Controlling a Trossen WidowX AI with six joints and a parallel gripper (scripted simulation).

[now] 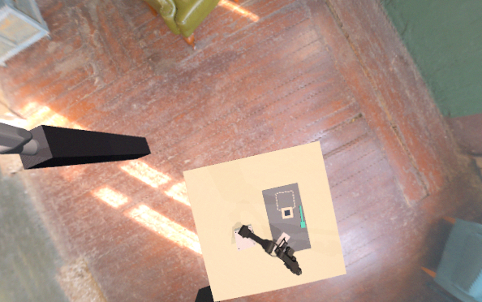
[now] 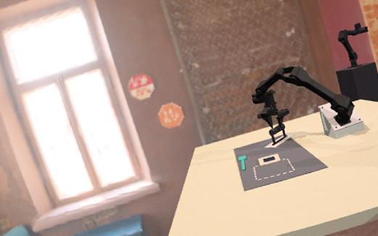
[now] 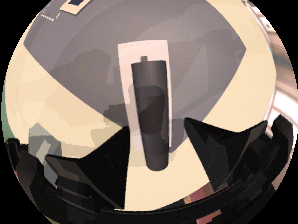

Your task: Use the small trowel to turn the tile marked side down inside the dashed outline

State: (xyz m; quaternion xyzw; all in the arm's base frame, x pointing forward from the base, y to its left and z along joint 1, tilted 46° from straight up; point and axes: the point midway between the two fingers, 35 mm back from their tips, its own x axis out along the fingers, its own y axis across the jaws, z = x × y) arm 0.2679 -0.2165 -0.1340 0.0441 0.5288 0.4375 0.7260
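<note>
The tile (image 1: 287,213) (image 2: 268,159) (image 3: 75,4) is cream with a dark square showing on top. It lies flat on the grey mat (image 1: 301,237) (image 2: 304,162) (image 3: 200,60) at the edge of the dashed outline (image 2: 274,175). The small trowel has a pale pink blade (image 1: 285,236) (image 2: 287,138) (image 3: 145,47) near the mat's robot-side edge, and a dark handle (image 2: 277,130) raised above the blade. My gripper (image 2: 276,125) (image 3: 157,125) is open above the trowel. In the wrist view its fingers stand on either side of the handle with gaps on both sides.
A teal T-shaped tool (image 1: 302,217) (image 2: 243,162) lies on the mat near its side edge, beside the tile. The arm's base (image 1: 244,239) (image 2: 343,128) stands on the cream table (image 1: 227,191) (image 2: 218,213). Another dark arm (image 2: 346,45) stands on a black pedestal behind the table.
</note>
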